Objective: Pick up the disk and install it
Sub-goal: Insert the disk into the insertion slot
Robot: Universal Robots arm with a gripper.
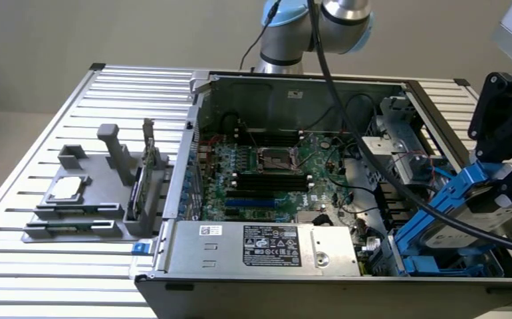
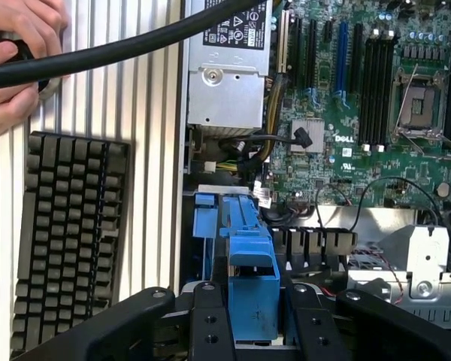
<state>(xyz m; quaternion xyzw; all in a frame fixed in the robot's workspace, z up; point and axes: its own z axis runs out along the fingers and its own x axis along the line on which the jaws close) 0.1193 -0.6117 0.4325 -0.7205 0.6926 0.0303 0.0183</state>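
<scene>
The disk [image 1: 471, 222], a silver-grey drive framed by blue carrier rails, hangs tilted over the drive bay corner of the open computer case [image 1: 205, 100], at the exterior view's right. My gripper [image 1: 507, 194] is shut on it from above. In the wrist view the black fingers [image 2: 210, 320] clamp the disk's blue carrier [image 2: 253, 282] from both sides, above another blue rail [image 2: 210, 226] in the bay. The drive's metal face is hidden in the wrist view.
A motherboard [image 1: 269, 169] and the power supply [image 1: 269, 246] fill the case. A grey fixture [image 1: 88, 199] holds a small chip and an upright card outside it. Hands hold a small dark object [image 2: 135, 45] beside a keyboard [image 2: 71, 233].
</scene>
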